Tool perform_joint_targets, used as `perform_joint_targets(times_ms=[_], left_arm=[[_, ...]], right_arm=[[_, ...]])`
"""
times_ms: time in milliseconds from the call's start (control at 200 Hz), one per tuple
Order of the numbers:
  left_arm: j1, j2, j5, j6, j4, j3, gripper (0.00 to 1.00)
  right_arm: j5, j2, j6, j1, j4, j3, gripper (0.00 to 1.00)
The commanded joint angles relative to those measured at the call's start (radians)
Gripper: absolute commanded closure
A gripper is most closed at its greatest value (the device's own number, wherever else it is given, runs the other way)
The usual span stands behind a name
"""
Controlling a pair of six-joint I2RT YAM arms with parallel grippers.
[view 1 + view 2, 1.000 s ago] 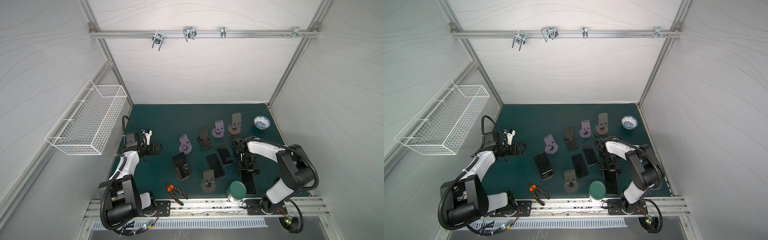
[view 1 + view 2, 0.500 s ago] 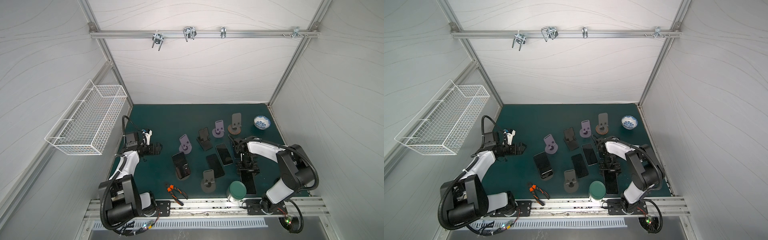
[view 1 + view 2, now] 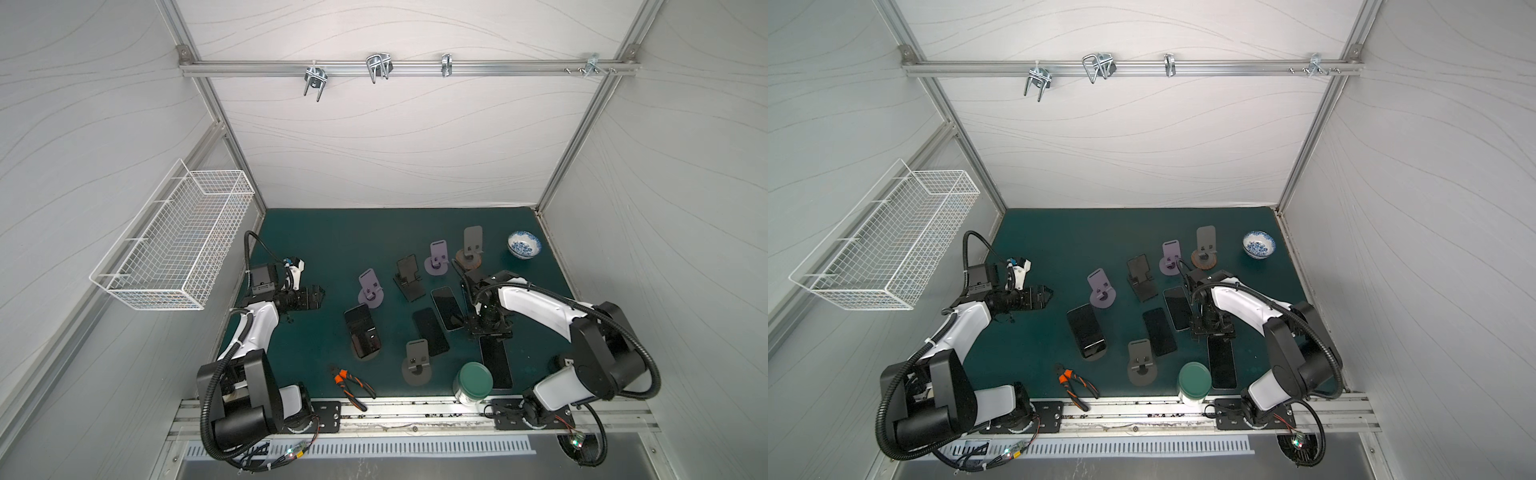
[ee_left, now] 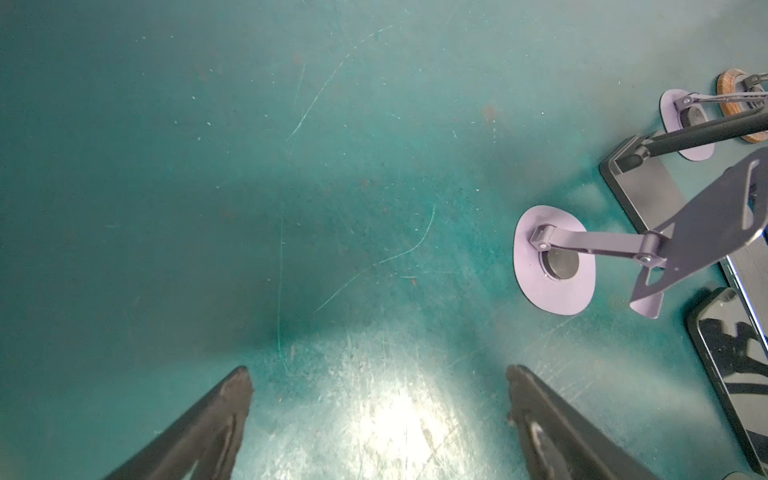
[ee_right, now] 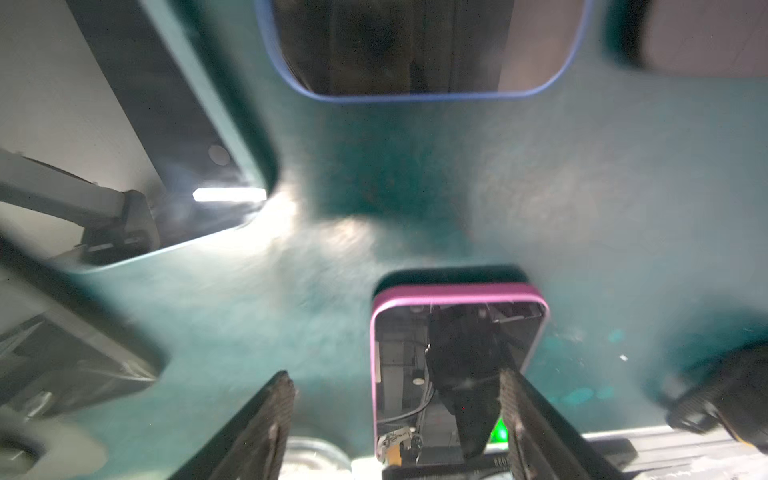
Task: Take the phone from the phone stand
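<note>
In both top views a black phone leans on a dark phone stand left of the middle. My right gripper hangs low over the far end of a pink-edged phone that lies flat on the mat. Its jaws stand apart in the right wrist view: one finger overlaps the phone, the other is clear of it over bare mat. My left gripper is open over bare green mat, left of a purple stand.
Two more phones lie flat mid-table. Several bare stands are around them. A blue-white bowl sits back right, a green-lidded jar and pliers at the front, a wire basket on the left wall.
</note>
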Motion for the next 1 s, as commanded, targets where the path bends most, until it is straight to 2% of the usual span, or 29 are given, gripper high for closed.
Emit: perform_joint_targets(times_ms=[0, 175, 295, 585, 815, 990], left_arm=[[0.004, -0.018, 0.008, 0.026, 0.005, 0.027, 0.03], [0.011, -0.023, 0.007, 0.028, 0.006, 0.023, 0.03], [0.012, -0.023, 0.006, 0.030, 0.005, 0.024, 0.03], [0.011, -0.017, 0.007, 0.029, 0.004, 0.027, 0.03], [0.012, -0.008, 0.002, 0.029, -0.001, 0.033, 0.03], [0.011, -0.007, 0.002, 0.029, -0.001, 0.033, 0.03]], right_arm=[[0.039, -0.064, 0.005, 0.035, -0.099, 0.086, 0.20], [0.059, -0.096, 0.000, 0.101, -0.178, 0.262, 0.20], [0.109, -0.069, 0.021, 0.198, -0.207, 0.407, 0.18], [0.143, 0.053, 0.089, 0.476, -0.082, 0.690, 0.16], [0.187, 0.126, 0.199, 0.664, 0.152, 0.710, 0.10], [0.265, 0.193, 0.203, 0.751, 0.287, 0.700, 0.05]])
